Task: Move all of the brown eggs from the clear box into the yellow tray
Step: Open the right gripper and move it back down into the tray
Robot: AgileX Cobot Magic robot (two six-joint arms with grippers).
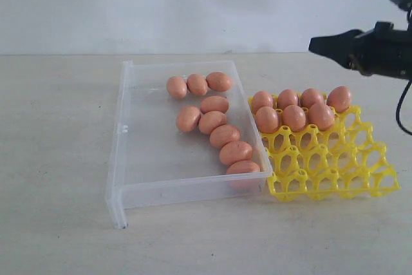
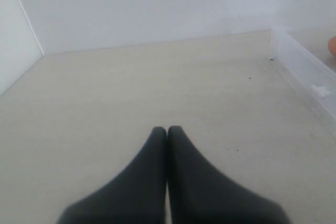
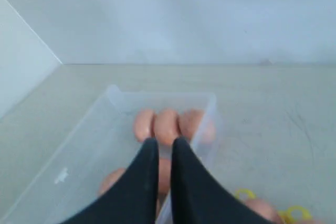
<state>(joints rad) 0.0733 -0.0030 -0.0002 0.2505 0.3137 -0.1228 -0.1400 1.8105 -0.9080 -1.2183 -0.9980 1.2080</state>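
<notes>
Brown eggs (image 1: 224, 136), smooth and orange-brown, lie in two groups. Nine are in the clear box (image 1: 138, 159), and seven sit in the back cups of the yellow tray (image 1: 335, 172) just beside it. The right end effector (image 3: 164, 141) hangs in the air near the tray, its fingers almost together with only a slit between them, gripping nothing. The left end effector (image 2: 167, 128) is closed and empty over the tabletop (image 2: 105, 103), beside the box.
</notes>
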